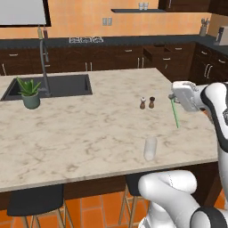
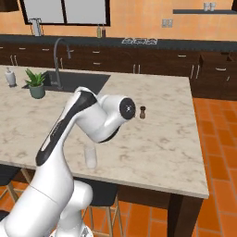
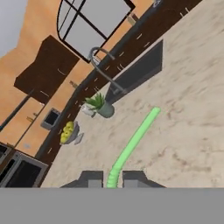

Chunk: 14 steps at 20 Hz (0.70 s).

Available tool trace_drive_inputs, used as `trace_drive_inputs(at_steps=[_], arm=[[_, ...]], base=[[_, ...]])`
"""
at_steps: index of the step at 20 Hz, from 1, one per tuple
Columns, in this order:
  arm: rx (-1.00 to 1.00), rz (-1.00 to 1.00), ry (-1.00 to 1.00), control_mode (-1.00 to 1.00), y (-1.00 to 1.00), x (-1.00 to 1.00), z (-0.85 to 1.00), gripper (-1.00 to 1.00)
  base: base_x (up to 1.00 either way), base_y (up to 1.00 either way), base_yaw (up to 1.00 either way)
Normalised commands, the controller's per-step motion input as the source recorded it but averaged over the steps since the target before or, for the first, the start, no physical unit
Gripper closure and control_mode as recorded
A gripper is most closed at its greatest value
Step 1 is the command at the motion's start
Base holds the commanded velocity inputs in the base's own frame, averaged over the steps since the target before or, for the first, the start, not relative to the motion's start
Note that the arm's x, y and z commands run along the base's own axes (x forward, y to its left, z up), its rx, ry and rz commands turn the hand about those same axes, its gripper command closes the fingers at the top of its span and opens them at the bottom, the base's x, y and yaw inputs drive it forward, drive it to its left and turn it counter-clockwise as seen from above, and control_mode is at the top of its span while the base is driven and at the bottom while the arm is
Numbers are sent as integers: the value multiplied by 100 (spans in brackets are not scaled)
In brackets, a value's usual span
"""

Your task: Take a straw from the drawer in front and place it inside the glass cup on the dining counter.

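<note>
My gripper (image 1: 173, 99) hangs over the right side of the dining counter (image 1: 89, 129), shut on the top end of the light green straw (image 1: 175, 113). The straw points downward, its lower tip well above the marble. In the hand view the straw (image 3: 133, 146) runs out from between the two fingertips of the gripper (image 3: 113, 179). The clear glass cup (image 1: 150, 148) stands upright near the counter's front edge, left of and nearer than the gripper; it also shows as the glass cup (image 2: 90, 157) beside my arm. The drawer (image 1: 153, 52) stands pulled open in the back cabinets.
Two small shakers (image 1: 147, 103) stand mid-counter left of the gripper. A potted plant (image 1: 30, 93) sits by the sink (image 1: 53, 85) and its faucet (image 1: 43, 62) at the far left. Dark stools (image 1: 35, 200) stand under the front edge.
</note>
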Motion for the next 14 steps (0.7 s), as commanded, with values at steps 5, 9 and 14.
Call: trace_drive_inputs(at_steps=[5, 9, 14], arm=[[27, 4, 0, -100, 14, 19, -29, 100], [15, 2, 0, -100, 15, 17, -48, 100], [6, 0, 2, -100, 3, 40, -48, 100]], base=[[0, 0, 0], [0, 0, 0], [0, 0, 0]])
